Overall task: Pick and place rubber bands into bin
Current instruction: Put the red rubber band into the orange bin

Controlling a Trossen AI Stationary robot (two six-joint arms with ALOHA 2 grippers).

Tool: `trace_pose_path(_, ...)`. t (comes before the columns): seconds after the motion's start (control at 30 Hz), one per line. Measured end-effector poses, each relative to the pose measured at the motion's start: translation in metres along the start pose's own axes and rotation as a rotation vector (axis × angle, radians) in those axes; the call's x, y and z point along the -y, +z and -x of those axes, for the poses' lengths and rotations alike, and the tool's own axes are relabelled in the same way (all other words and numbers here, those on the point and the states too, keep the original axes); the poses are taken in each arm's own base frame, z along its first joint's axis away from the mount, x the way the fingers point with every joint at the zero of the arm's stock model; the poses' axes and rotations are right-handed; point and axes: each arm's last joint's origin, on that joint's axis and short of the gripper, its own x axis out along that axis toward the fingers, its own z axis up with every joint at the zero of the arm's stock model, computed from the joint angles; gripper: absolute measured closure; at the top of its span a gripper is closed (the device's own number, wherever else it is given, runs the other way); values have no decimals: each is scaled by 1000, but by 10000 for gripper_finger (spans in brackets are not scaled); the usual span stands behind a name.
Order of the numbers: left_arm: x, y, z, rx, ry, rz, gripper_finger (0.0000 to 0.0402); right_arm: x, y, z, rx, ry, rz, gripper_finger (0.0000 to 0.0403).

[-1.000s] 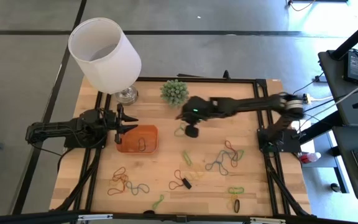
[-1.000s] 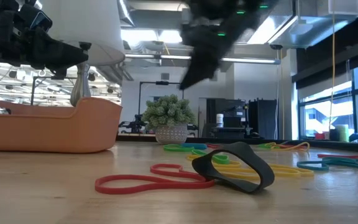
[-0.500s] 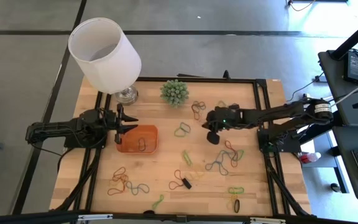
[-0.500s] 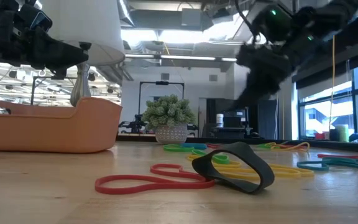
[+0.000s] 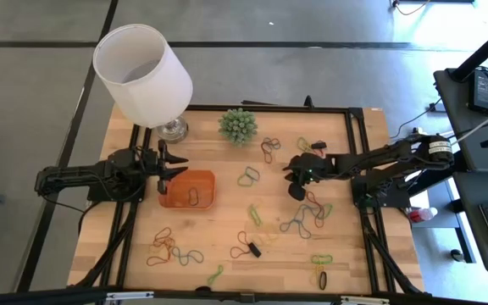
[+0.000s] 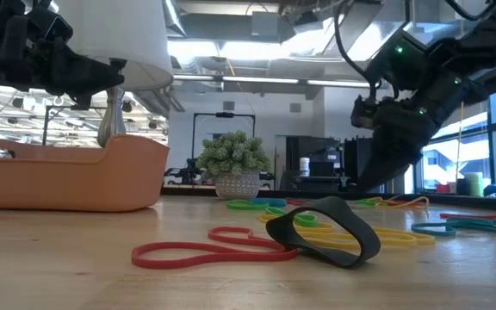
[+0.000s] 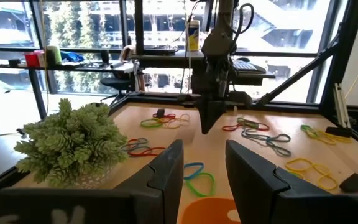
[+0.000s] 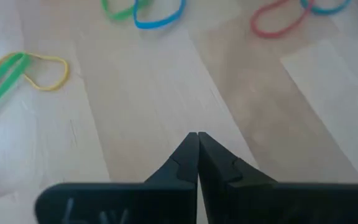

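While reaching low over the table, right end effector is closed (empty); left end effector waits parted.

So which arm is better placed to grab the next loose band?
Right: its gripper hangs jaws shut beside the red and blue band cluster; the left gripper sits open by the bin.

You see the bin at table's left, rubber bands strewn right and front, lamp and plant behind.
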Motion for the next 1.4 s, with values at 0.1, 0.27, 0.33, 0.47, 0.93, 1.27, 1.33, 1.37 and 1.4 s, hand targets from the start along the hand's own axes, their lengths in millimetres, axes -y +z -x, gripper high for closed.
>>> trace_pose_path(0.1, -1, 0, 0, 1, 21, -5, 288, -1, 2, 0, 28, 9, 29, 395)
trace_pose_path(0.27, -4, 1, 0, -13, 147, -21, 288, -2, 6, 0, 68, 20, 61, 395)
trace_pose_path(0.33, -4, 1, -1, -65, 164, -40, 288, -2, 6, 0, 71, 21, 76, 395)
trace_pose_path(0.47, -2, 4, -6, -171, 168, -41, 288, -2, 6, 0, 71, 21, 77, 395)
trace_pose_path(0.93, 48, 67, -73, -655, 92, -144, 352, -2, 6, 0, 70, 21, 79, 395)
trace_pose_path(1.27, 100, 103, -89, -918, 160, 185, 390, -2, 6, 0, 68, 20, 101, 395)
trace_pose_path(1.33, 109, 102, -85, -965, 178, 272, 393, -2, 6, 0, 68, 20, 101, 395)
trace_pose_path(1.37, 112, 100, -82, -992, 183, 316, 393, -2, 6, 0, 68, 20, 101, 395)
trace_pose_path(1.4, 116, 98, -79, -1027, 187, 357, 393, -2, 6, 0, 68, 20, 102, 395)
